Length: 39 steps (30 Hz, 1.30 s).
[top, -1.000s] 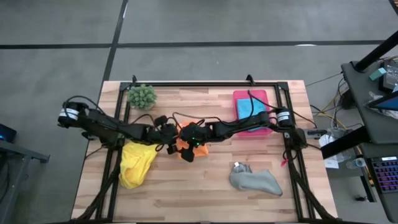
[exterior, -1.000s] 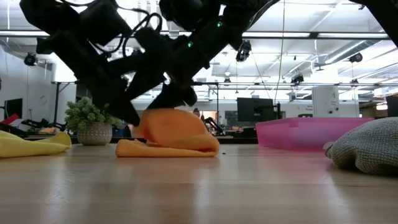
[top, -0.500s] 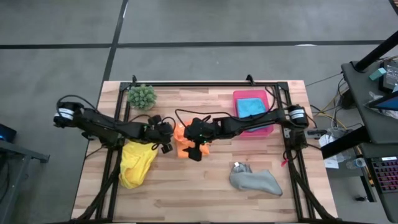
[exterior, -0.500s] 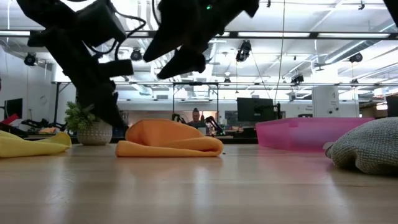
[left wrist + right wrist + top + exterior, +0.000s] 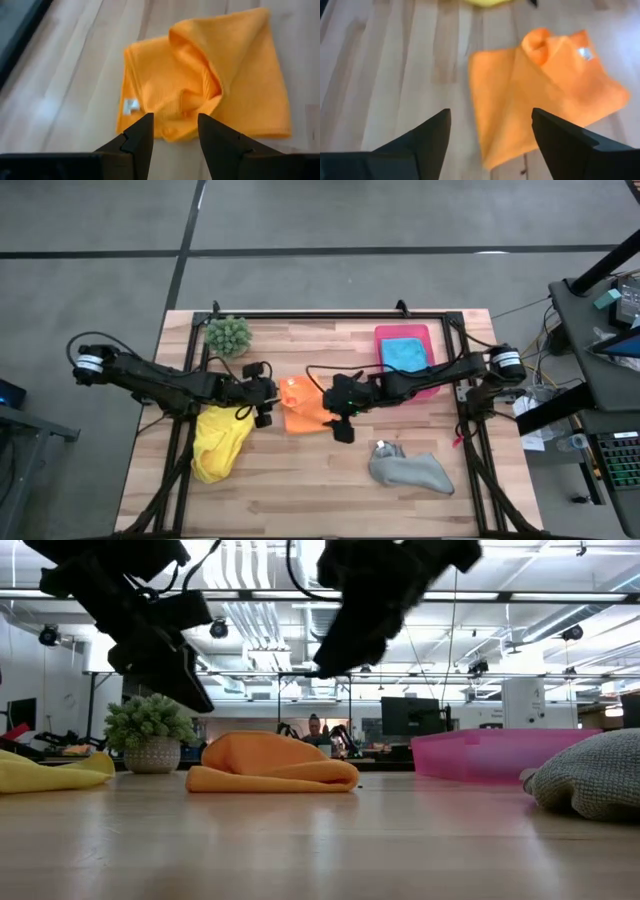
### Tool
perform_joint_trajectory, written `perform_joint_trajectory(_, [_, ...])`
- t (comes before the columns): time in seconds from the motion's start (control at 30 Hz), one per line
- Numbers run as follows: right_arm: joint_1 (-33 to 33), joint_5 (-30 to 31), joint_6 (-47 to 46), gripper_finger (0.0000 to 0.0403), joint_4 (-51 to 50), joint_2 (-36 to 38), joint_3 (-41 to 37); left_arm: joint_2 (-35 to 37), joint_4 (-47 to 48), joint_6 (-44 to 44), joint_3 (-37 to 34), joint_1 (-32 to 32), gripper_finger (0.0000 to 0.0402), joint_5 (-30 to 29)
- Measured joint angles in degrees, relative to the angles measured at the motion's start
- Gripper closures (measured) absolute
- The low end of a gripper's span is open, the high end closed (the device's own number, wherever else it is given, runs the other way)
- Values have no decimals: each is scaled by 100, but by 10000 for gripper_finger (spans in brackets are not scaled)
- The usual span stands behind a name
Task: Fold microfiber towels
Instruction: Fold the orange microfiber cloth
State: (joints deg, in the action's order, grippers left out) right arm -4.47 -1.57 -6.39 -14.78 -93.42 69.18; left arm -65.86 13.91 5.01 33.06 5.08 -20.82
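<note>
Overhead only, blue towel [image 5: 403,352] in tray [image 5: 383,335]; both tools [image 5: 172,131] [image 5: 490,131] apart, empty

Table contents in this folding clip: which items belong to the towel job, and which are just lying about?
Job:
orange towel, folded, lying between both grippers
yellow towel, crumpled
grey towel, crumpled
blue towel, in the tray
left gripper, open
right gripper, open

Lying about:
pink tray
green plant

The folded orange microfiber towel [image 5: 270,764] is seen lying on the table [image 5: 320,840], below and between the two raised grippers. The left gripper [image 5: 185,690] is held beside the towel's left end, and the right gripper [image 5: 345,658] above the towel's right end.
</note>
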Motion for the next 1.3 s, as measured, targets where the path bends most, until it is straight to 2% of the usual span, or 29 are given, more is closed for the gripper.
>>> perform_joint_trajectory(0.1, [9, 4, 48, 153, 568, 165, -454, -78, -212, -623, 3, -11, 263, 136])
perform_joint_trajectory(0.17, [20, 14, 43, 158, 1023, 240, -761, -186, -339, -988, 51, -23, 263, 442])
perform_joint_trajectory(0.27, [64, 5, 29, 161, 1557, 240, -1122, -360, -330, -1255, 116, -22, 263, 601])
perform_joint_trajectory(0.47, [363, 19, -411, 161, 2682, 123, -1638, -492, -58, -1149, 271, -48, 255, 766])
perform_joint_trajectory(0.7, [805, 14, -657, 158, 3189, -378, -1774, -538, 219, -1144, 331, -63, 213, 904])
perform_joint_trajectory(0.87, [998, 6, -663, 169, 3373, -724, -1675, -709, 212, -1149, 323, -63, 208, 927])
perform_joint_trajectory(1.07, [1041, -54, -608, 196, 3458, -925, -1616, -1122, 132, -1149, 323, -99, 208, 851])
perform_joint_trajectory(1.3, [1041, -60, -598, 266, 3588, -1045, -1614, -1533, -70, -1178, 340, -167, 208, 578])
